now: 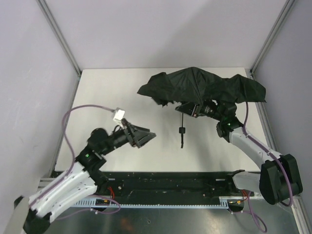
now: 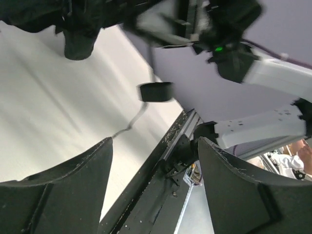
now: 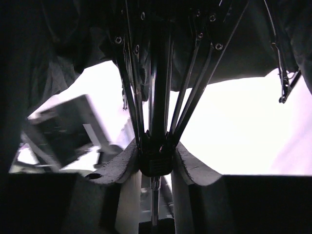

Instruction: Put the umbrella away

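Note:
The black umbrella (image 1: 195,85) is half open and held above the table's back right, its canopy sagging. Its short handle (image 1: 182,130) hangs down with the wrist loop below it. My right gripper (image 1: 196,110) is under the canopy, shut on the umbrella's runner (image 3: 156,163), where the thin metal ribs (image 3: 195,73) meet the shaft. My left gripper (image 1: 146,136) is open and empty, high over the table left of the handle and pointing at it. In the left wrist view the handle (image 2: 156,91) hangs ahead of the open left gripper (image 2: 153,141).
The white table (image 1: 107,92) is bounded by purple walls and metal corner posts. A black rail (image 1: 170,180) runs along the near edge between the arm bases. A white connector (image 1: 118,115) sits on the left arm's cable. The right arm (image 2: 273,73) shows in the left wrist view.

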You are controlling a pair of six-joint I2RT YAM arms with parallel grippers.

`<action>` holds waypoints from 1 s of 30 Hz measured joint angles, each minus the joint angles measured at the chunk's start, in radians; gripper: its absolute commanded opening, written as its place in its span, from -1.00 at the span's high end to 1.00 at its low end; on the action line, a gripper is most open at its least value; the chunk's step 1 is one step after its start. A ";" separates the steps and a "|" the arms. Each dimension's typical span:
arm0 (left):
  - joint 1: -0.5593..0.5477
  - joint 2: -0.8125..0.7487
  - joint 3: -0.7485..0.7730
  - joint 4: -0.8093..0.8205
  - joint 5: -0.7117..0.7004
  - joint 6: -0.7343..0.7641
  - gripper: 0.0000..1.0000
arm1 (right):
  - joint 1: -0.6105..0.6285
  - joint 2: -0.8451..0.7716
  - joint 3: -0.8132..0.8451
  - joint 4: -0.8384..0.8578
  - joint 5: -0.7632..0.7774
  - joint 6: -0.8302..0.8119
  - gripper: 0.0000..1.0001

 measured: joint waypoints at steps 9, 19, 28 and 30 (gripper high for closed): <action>0.003 -0.369 0.153 -0.253 0.031 0.133 -0.98 | -0.091 0.075 -0.040 0.092 -0.079 -0.359 1.00; 0.005 -0.039 0.655 -0.421 -0.145 0.215 -0.99 | 0.047 0.018 -0.143 0.092 -0.119 -0.689 1.00; 0.021 0.206 0.671 -0.477 -0.084 0.203 -0.99 | 0.181 -0.005 -0.202 0.093 -0.094 -0.995 1.00; 0.023 0.210 0.647 -0.481 -0.059 0.213 -0.99 | 0.191 0.000 -0.202 0.107 -0.093 -1.004 1.00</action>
